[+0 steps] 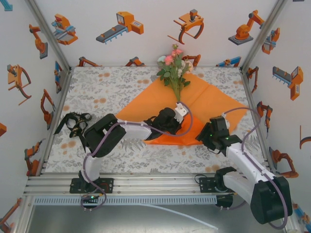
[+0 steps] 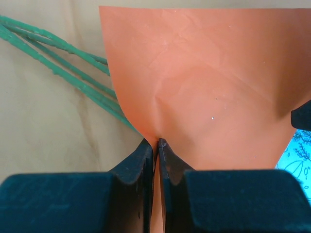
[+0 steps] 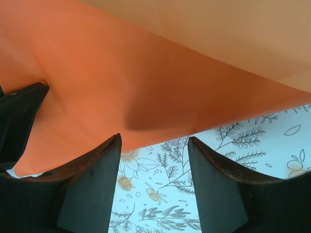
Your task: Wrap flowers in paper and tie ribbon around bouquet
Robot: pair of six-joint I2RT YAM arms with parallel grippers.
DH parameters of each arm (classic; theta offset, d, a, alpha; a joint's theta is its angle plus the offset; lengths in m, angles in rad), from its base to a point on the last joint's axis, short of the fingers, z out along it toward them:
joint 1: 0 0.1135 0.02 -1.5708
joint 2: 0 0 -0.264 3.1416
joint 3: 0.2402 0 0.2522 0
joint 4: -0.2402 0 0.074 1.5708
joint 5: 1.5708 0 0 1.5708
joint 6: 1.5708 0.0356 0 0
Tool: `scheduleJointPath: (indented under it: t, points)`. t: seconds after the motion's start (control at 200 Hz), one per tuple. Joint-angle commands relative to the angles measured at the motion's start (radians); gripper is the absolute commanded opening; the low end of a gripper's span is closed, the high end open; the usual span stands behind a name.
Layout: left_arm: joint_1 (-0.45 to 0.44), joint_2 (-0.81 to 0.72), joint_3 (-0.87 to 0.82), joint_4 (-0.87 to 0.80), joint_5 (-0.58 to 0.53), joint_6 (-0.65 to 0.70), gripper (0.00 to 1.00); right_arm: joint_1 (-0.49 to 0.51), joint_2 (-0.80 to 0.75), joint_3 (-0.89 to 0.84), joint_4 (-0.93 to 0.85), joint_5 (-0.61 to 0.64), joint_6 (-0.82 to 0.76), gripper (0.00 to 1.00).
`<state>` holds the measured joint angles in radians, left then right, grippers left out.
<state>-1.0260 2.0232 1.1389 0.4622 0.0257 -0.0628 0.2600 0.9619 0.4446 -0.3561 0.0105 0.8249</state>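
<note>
The left claw (image 2: pixel 156 144) is pressed together on a raised fold of the paper (image 1: pixel 214 99), the sheet running up and away from its tips in the wrist view. The pinch sits near the middle of the sheet, right at the near end of the flowers (image 1: pixel 174 65). They lie on the paper with their long axis running near to far, blooms at the far edge and stems (image 2: pixel 58 63) pointing back toward the left claw. In the wrist view the stems run just left of the held fold and disappear behind it.

The right claw (image 3: pixel 154 150) stands apart and holds nothing. It sits low at the near right edge of the paper, and printed worktop (image 1: pixel 112 87) shows between its fingers (image 3: pixel 92 184). The lifted orange edge hangs just beyond and above their tips.

The fold probably has to be carried across the stems, so what matters is that the stems lie left of the left claw's grip. The left arm is the nearer one for that, while the right claw is placed to take the right half of the sheet.

The ribbon (image 1: pixel 73 121) lies in a loose heap at the worktop's left edge, well apart from the paper. It is beside the left arm's elbow and not in the way. A fast pull could roll the loose stems off line.
</note>
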Motion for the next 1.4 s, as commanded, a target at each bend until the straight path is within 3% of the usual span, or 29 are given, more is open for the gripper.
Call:
scheduleJointPath:
  t: [0.0,0.085,0.165,0.385,0.601,0.816,0.926,1.131,1.212,1.397]
  points:
    - [0.019,0.009,0.013,0.057,-0.038,-0.02,0.15,0.007,0.014,0.008,0.05,0.035,-0.035,0.54]
    - [0.031,0.013,0.02,0.064,-0.026,-0.025,0.12,0.007,0.036,0.015,0.065,0.014,-0.035,0.54]
    - [0.038,0.024,0.031,0.061,-0.027,-0.029,0.0,0.006,0.07,0.036,0.056,0.0,-0.033,0.55]
    - [0.043,0.025,0.025,0.06,-0.015,-0.035,0.0,0.007,0.139,0.068,0.101,-0.109,0.005,0.56]
    - [0.043,0.019,0.009,0.068,-0.027,-0.051,0.04,0.006,0.214,0.085,0.094,-0.085,0.005,0.56]
    - [0.043,0.023,0.017,0.054,-0.079,-0.061,0.04,0.027,0.216,0.135,0.141,-0.223,0.102,0.56]
    - [0.041,0.034,0.021,0.067,-0.086,-0.068,0.05,0.07,0.242,0.125,0.207,-0.233,0.167,0.56]
    - [0.043,0.044,0.033,0.078,-0.101,-0.062,0.07,0.073,0.308,0.113,0.208,-0.151,0.119,0.56]
    - [0.043,0.047,0.037,0.08,-0.067,-0.053,0.13,0.071,0.329,0.111,0.201,-0.125,0.086,0.56]
    - [0.041,-0.02,-0.011,0.104,-0.031,-0.04,0.46,0.072,0.352,0.11,0.192,-0.124,0.074,0.56]
